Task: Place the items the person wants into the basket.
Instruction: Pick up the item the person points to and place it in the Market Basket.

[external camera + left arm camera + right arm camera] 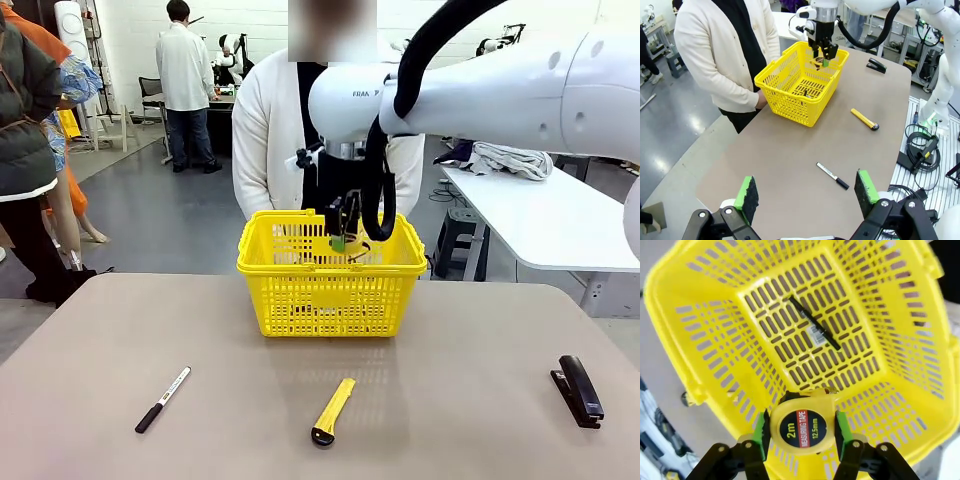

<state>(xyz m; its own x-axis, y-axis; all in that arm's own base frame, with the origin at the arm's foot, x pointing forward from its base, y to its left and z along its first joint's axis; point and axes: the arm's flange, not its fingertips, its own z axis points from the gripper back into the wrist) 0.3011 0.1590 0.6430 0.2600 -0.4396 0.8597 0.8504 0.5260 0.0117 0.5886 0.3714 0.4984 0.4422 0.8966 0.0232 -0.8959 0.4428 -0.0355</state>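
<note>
R gripper (pixel 342 232) is pinching the tape (pixel 801 426), jaws half-closed, over the basket (pixel 330 290) at far centre w/ pen (pixel 814 322) lying inside, stapler (pixel 578 390) sitting near right, L gripper (pixel 806 190) hanging wide open, empty.

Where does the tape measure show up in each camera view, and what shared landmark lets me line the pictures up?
Front view: tape measure at centre, in the right tool over the basket.
Left wrist view: tape measure top centre, above the basket.
Right wrist view: tape measure bottom centre, between the green pads.
Shared landmark: the yellow basket.
</note>
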